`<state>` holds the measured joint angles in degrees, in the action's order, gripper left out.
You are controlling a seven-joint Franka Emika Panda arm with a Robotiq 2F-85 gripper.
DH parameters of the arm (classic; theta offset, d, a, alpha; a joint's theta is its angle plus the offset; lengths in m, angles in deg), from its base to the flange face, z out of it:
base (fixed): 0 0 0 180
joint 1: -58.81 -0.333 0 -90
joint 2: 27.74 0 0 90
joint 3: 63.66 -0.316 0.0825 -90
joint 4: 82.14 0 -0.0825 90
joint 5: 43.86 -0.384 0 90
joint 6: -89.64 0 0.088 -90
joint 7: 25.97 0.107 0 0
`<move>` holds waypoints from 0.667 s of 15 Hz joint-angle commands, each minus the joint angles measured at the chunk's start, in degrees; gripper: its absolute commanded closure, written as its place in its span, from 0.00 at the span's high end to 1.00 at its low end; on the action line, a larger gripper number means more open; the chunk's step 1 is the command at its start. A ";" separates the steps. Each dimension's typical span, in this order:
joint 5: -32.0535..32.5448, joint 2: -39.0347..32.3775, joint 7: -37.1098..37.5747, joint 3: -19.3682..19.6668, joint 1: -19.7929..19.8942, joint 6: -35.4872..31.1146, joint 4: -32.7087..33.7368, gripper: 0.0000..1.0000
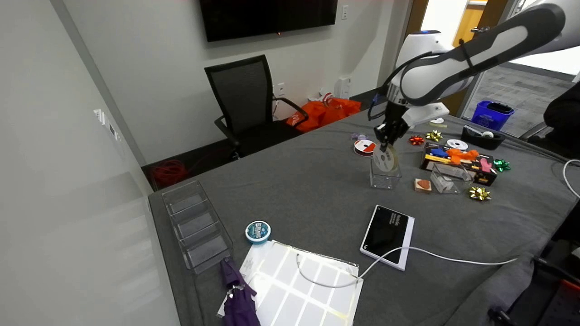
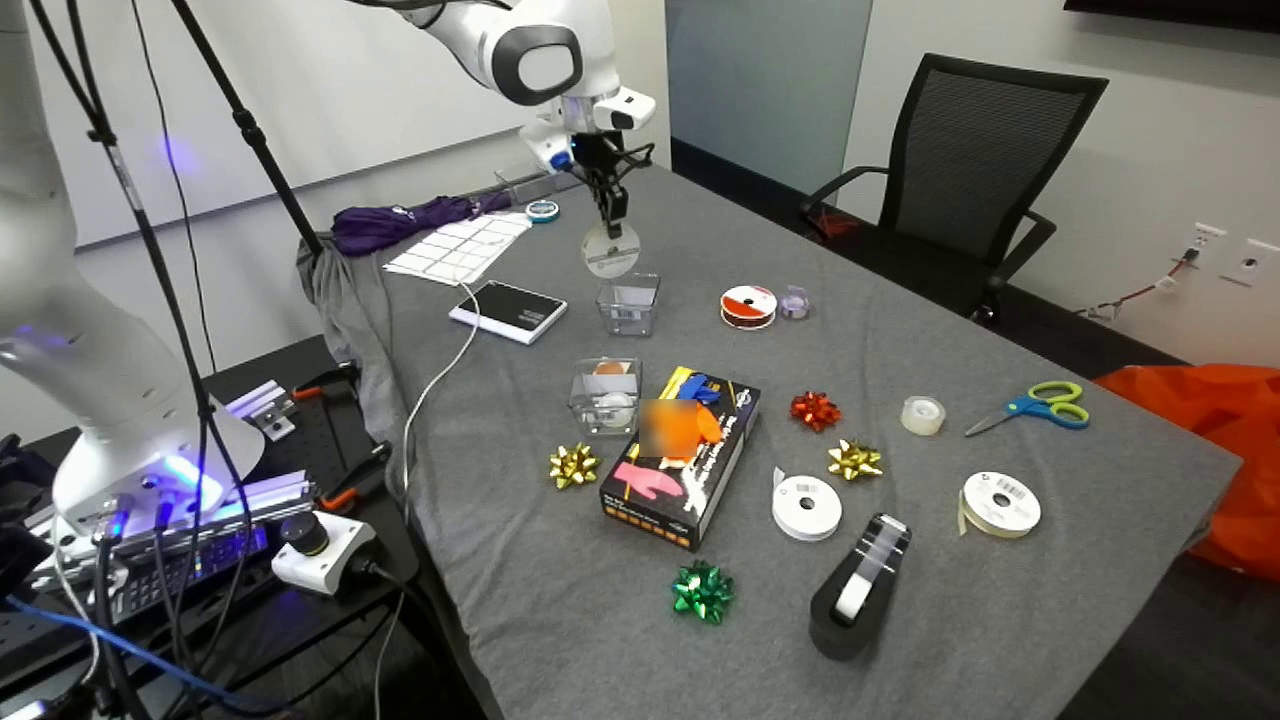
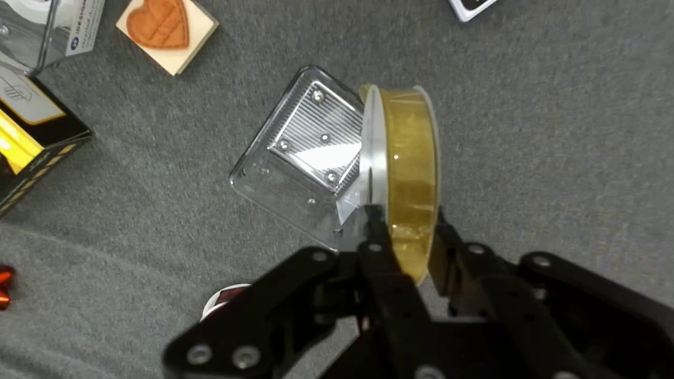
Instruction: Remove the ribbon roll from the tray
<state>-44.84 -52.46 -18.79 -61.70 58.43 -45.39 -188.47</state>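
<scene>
Hand [image 3: 408,218] pinching roll [image 3: 413,152] by upper edge, jaws pressing both faces. Roll hanging upright over tray [image 3: 303,160]; lower edge sitting near rim — can't tell if clearing. Main risk: sideways carry starting too low, roll snagging rim, light-looking tray dragging or tipping. Also, grip covering only top — roll possibly swivelling or slipping if knocked.

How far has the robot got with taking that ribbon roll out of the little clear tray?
Done: the gripper has the ribbon roll pinched.
In hand: the roll is held on edge, raised off the floor of the tray; I can't tell whether it clears the rim.
Left: it isn't set down yet, so probably carrying it aside and releasing.
</scene>
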 commanded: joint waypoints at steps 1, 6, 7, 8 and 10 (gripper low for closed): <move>-0.76 7.42 -3.84 -0.92 0.94 4.36 -6.05 0.06; 0.75 13.11 -9.59 0.14 2.29 6.39 -10.88 0.06; 1.30 13.75 -10.63 0.39 2.56 6.22 -11.79 0.06; 2.07 14.33 -11.74 0.69 2.86 5.83 -12.87 0.06; 3.90 15.20 -14.35 1.33 3.60 5.08 -15.14 0.06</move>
<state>-42.99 -40.22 -29.11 -60.85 60.75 -39.89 -198.93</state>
